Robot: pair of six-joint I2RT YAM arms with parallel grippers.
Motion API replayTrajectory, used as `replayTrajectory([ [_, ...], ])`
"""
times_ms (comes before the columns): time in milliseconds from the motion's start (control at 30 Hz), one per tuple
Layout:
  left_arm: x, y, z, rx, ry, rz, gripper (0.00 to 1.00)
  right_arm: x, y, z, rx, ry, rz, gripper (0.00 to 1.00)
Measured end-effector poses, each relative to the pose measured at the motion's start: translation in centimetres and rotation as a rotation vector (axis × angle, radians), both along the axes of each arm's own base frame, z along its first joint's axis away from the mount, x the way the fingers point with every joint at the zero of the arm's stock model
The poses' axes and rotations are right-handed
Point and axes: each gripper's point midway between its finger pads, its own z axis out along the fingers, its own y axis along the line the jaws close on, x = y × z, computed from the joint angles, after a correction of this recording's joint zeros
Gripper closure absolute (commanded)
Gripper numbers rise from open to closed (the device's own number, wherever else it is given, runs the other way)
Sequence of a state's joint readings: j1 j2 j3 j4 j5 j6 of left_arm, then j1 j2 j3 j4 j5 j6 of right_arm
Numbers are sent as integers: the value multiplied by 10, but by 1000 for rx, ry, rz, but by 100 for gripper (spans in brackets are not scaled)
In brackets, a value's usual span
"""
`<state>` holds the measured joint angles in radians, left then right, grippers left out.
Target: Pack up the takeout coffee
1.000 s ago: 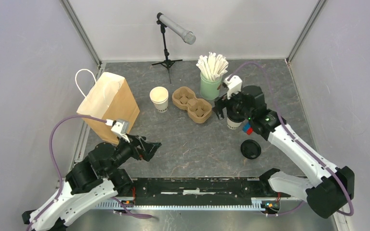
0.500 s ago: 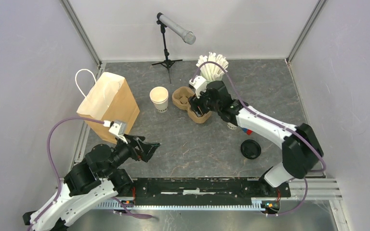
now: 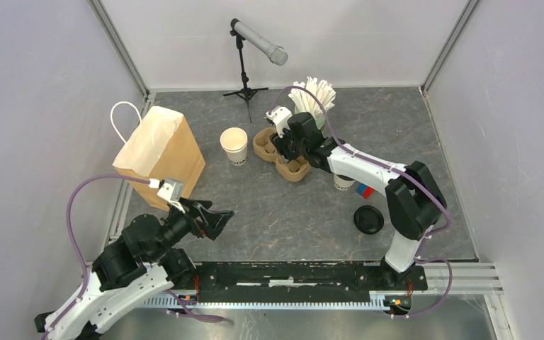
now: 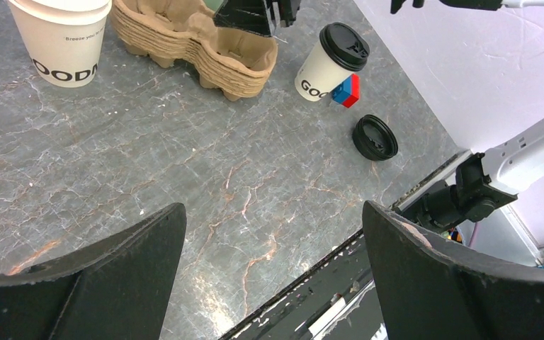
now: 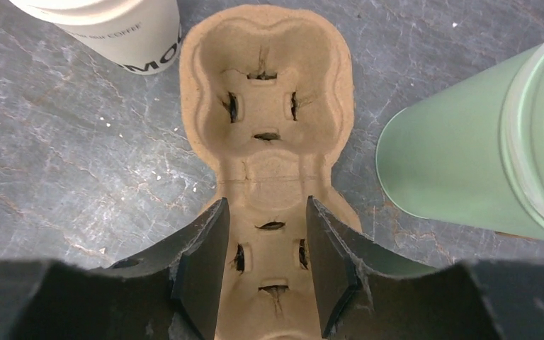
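Note:
The takeout coffee (image 4: pixel 333 60), a white printed cup with a black lid, stands right of the brown pulp cup carrier (image 5: pixel 265 85); in the top view the cup (image 3: pixel 342 183) shows only partly beneath the right arm. My right gripper (image 5: pixel 265 205) hangs over the carrier's near well, its jaws partly open, with only the carrier's floor showing between them. From above, this right gripper (image 3: pixel 281 145) sits over the carrier (image 3: pixel 295 168). My left gripper (image 4: pixel 273 209) is wide open and holds nothing above bare table; in the top view this left gripper (image 3: pixel 219 216) is near the front left.
A brown paper bag (image 3: pixel 159 152) stands at the left. A stack of lidless cups (image 3: pixel 234 145) is left of the carrier. A green cup of white straws (image 3: pixel 310 113) is behind it. A loose black lid (image 3: pixel 368 219) lies front right. A microphone stand (image 3: pixel 244 71) is at the back.
My right arm swung left, away from the lidded cup to above the carrier, and its jaws narrowed. The left arm barely moved.

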<state>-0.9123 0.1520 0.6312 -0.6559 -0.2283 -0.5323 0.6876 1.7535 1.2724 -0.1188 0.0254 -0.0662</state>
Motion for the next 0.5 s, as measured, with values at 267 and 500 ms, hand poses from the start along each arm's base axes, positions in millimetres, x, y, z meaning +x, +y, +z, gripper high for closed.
replayTrajectory([
  [267,-1,-1,1,-2,-2,-8,0,5,0,-25,-52,42,-13,51],
  [500,-1,0,1,-2,-3,-8,0,7,1,-32,-65,55,-14,51],
])
